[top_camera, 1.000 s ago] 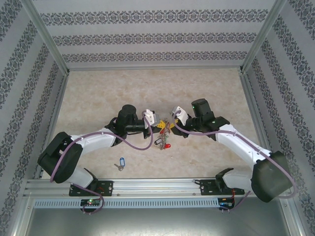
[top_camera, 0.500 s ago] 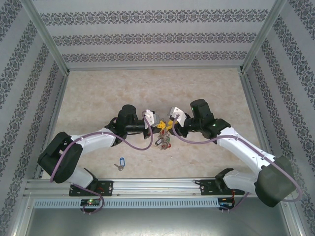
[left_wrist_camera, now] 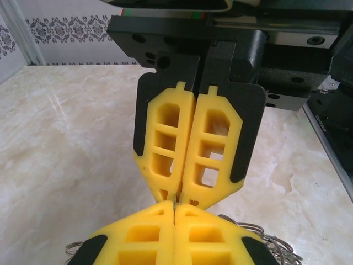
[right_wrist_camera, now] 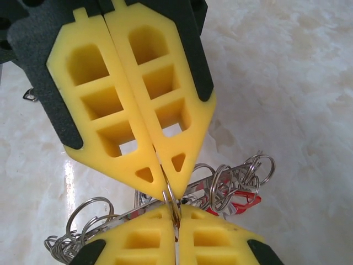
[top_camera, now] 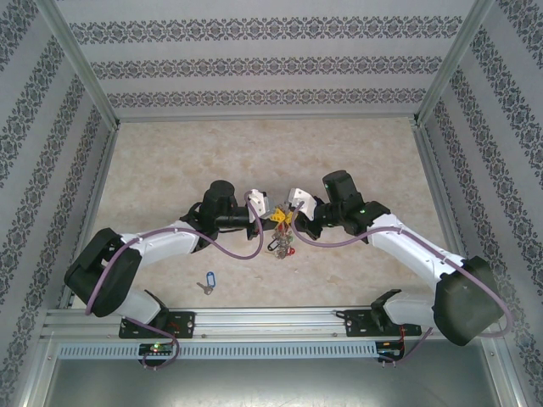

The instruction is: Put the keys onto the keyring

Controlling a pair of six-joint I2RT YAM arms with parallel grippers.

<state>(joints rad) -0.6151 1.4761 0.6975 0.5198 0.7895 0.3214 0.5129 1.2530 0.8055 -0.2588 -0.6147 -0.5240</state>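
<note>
Left claw [right_wrist_camera: 164,182] and right claw [right_wrist_camera: 176,218] pinch one wire loop [right_wrist_camera: 172,200], tip to tip.
Hold firm; twist gently over the keyring [right_wrist_camera: 220,185].

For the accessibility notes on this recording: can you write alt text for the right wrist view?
Two shut yellow-padded grippers meet tip to tip, the left gripper from the top of the frame and the right gripper from the bottom, both pinching a thin wire loop of the keyring. Its bunched small rings and a red tag show beyond the tips, with the marble table behind.
</note>
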